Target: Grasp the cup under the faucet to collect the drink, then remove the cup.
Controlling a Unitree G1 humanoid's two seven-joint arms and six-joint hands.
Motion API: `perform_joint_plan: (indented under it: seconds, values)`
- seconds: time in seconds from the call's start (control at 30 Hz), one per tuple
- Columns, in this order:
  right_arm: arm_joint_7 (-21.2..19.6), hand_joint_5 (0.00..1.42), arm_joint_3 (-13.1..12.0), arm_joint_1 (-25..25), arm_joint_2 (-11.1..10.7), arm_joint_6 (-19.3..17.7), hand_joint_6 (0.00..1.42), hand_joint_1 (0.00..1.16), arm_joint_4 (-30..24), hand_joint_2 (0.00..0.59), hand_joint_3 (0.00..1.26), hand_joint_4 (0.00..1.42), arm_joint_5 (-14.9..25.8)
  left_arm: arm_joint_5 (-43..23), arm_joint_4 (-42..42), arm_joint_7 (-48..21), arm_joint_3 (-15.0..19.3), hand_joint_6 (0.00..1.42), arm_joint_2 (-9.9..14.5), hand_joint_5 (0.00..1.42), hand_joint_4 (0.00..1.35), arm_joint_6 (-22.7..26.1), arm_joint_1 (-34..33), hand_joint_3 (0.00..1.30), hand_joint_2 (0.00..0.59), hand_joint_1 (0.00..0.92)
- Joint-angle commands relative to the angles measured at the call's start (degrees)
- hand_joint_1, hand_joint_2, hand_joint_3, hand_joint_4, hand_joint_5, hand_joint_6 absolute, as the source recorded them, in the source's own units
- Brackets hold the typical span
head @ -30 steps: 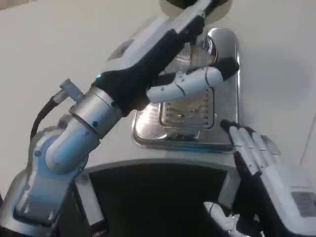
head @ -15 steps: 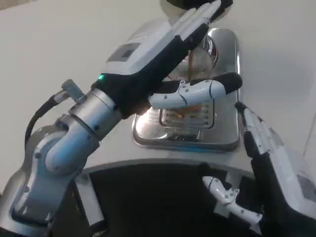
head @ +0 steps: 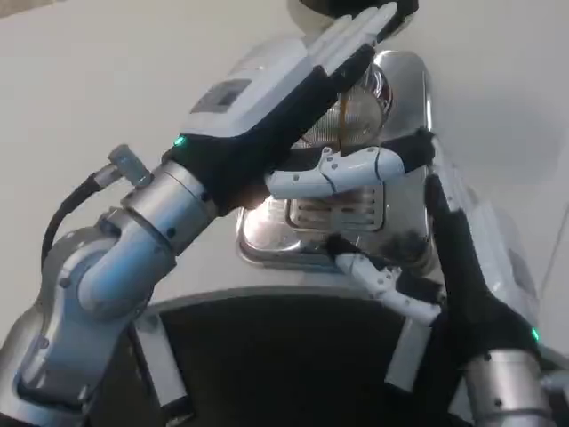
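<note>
The cup stands on the shiny metal tray under the faucet, at the far side of the white table. It looks like clear, thin plastic or glass with little ribs down its side. A thin brown stream of drink is running into it.

The left robot hand is at the cup. Its long fingers lie flat along the cup's left side and reach up toward the faucet. Its thumb sticks out across the front, low down. I cannot tell if it is really squeezing the cup or only touching it.

The right robot hand is over the right edge of the tray, just beside the cup. Its fingers are apart and it holds nothing.

The cup will probably be light now and heavier once it fills up. If it is thin plastic, a hard squeeze could bend it and spill the drink. Its wall may be smooth and slippery. The best place to hold it is around the middle, gently, with the cup kept straight up.
</note>
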Motion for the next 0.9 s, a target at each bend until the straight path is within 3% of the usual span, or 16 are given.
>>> perform_joint_plan:
  seconds: [0.03, 0.57, 0.9]
  values:
    - [-1.35, 0.0, -0.38, -3.81, 0.28, 1.08, 0.0, 0.92, 3.69, 0.191, 0.0, 0.0, 1.28, 0.86, -0.21, -2.14, -1.58, 0.0, 1.07, 0.0, 0.0, -0.38, 2.12, 0.0, 0.165, 0.0]
    - [-7.94, 0.0, 1.23, -11.08, 3.66, 1.65, 0.0, 0.95, 14.36, 0.184, 0.0, 0.0, 3.78, 0.96, -0.03, -2.09, -2.47, 0.0, 0.86, 0.0, 0.0, -0.25, 2.91, 0.0, 0.165, 0.0]
    - [-11.28, 0.0, 1.78, -13.71, 4.45, 1.99, 0.0, 0.97, 17.71, 0.181, 0.0, 0.0, 5.36, 1.02, -0.22, -1.83, -1.89, 0.0, 1.17, 0.0, 0.0, -0.08, 3.08, 0.0, 0.165, 0.0]
